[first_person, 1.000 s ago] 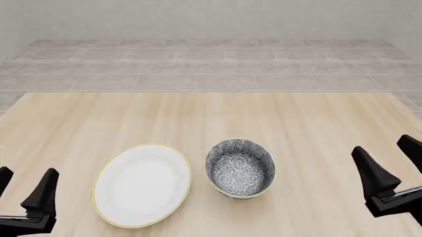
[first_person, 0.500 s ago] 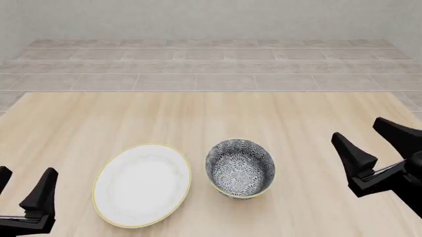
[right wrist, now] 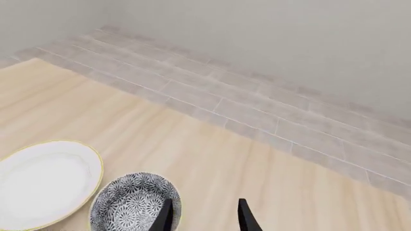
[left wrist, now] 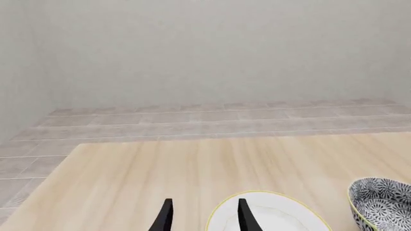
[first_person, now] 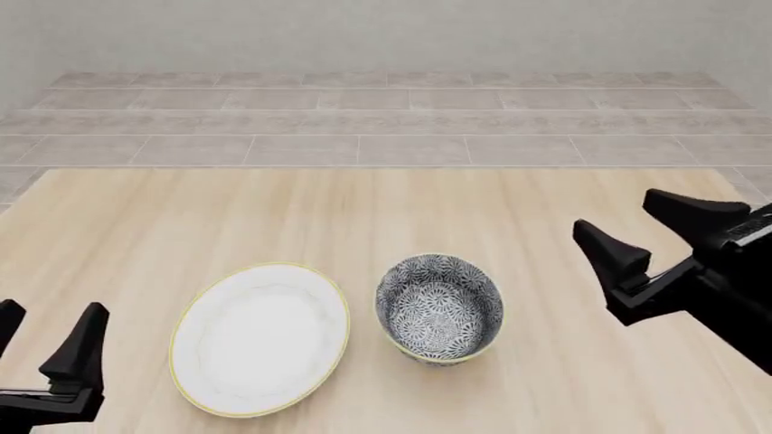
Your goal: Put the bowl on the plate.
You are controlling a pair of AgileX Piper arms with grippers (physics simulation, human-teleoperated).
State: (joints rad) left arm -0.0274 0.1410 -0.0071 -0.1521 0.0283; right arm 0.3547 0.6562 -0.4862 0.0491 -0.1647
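Bowl [first_person: 439,307] sits upright on the counter [first_person: 386,208], just right of the plate [first_person: 260,338] — beside it, not on it. Right gripper [first_person: 653,232] is right of the bowl, fingers spread, holding nothing. Left gripper [first_person: 46,333] near the front-left corner — fingers spread, empty.

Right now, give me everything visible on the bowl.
The bowl is deep and round, ceramic-looking, with a dense dark blue-and-white floral pattern inside and out and a pale yellowish rim. It sits upright and empty on the wooden table, just right of the plate in the front view, close beside it but not on it. Neither gripper touches it; the right gripper hovers open off to its right.
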